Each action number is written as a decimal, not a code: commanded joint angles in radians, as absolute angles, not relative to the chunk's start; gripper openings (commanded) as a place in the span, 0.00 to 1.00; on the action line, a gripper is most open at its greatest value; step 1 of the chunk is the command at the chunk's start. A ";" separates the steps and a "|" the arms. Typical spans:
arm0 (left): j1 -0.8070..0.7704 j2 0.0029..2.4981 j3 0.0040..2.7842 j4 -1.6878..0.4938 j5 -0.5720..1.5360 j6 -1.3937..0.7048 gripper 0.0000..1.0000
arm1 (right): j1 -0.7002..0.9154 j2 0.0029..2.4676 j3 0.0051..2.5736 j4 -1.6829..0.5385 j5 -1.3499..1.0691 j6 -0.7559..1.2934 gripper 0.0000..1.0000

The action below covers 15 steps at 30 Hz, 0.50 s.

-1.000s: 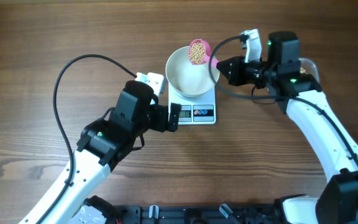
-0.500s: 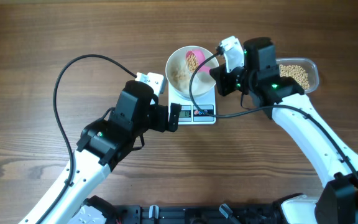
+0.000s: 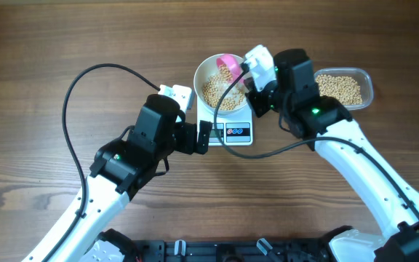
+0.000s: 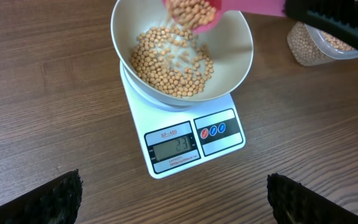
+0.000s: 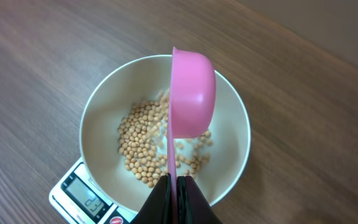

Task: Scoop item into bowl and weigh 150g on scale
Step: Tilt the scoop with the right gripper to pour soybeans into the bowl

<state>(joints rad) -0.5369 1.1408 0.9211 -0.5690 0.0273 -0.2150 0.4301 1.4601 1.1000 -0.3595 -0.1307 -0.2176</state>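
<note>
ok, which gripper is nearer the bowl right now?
Right. The right gripper is at the rim of the bowl, shut on the pink scoop tipped over it. The left gripper sits open beside the display end of the scale, clear of the bowl.

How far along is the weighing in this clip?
Done: a layer of beans lies in the bowl on the scale. In hand: the right gripper, shut on the pink scoop, tips more in. To do: the display seems far below target, so more scoops from the tub.

Right jaws clamped tight (left jaws gaping).
</note>
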 commanded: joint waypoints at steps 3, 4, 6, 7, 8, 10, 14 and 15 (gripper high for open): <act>-0.542 1.145 0.936 -0.566 0.036 -0.213 1.00 | 0.500 1.435 1.114 -0.356 0.025 -0.324 0.04; -0.542 1.145 0.936 -0.566 0.036 -0.213 1.00 | 0.509 1.435 1.114 -0.356 0.047 -0.344 0.04; -0.542 1.145 0.936 -0.566 0.036 -0.213 1.00 | 0.532 1.435 1.114 -0.356 0.097 -0.380 0.04; -0.542 1.145 0.936 -0.566 0.036 -0.213 1.00 | 0.539 1.435 1.114 -0.356 0.106 -0.392 0.04; -0.542 1.145 0.936 -0.566 0.036 -0.213 1.00 | 0.546 1.435 1.114 -0.356 0.112 -0.393 0.04; -0.542 1.145 0.936 -0.566 0.036 -0.213 1.00 | 0.561 1.435 1.114 -0.354 0.112 -0.393 0.04; -0.542 1.145 0.936 -0.566 0.036 -0.213 1.00 | 0.594 1.435 1.114 -0.355 0.112 -0.445 0.04; -0.542 1.145 0.936 -0.566 0.036 -0.213 1.00 | 0.602 1.435 1.114 -0.355 0.117 -0.464 0.04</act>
<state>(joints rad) -0.5369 1.1408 0.9211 -0.5690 0.0273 -0.2150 0.5751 1.4593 1.1000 -0.3595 0.0864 -0.3897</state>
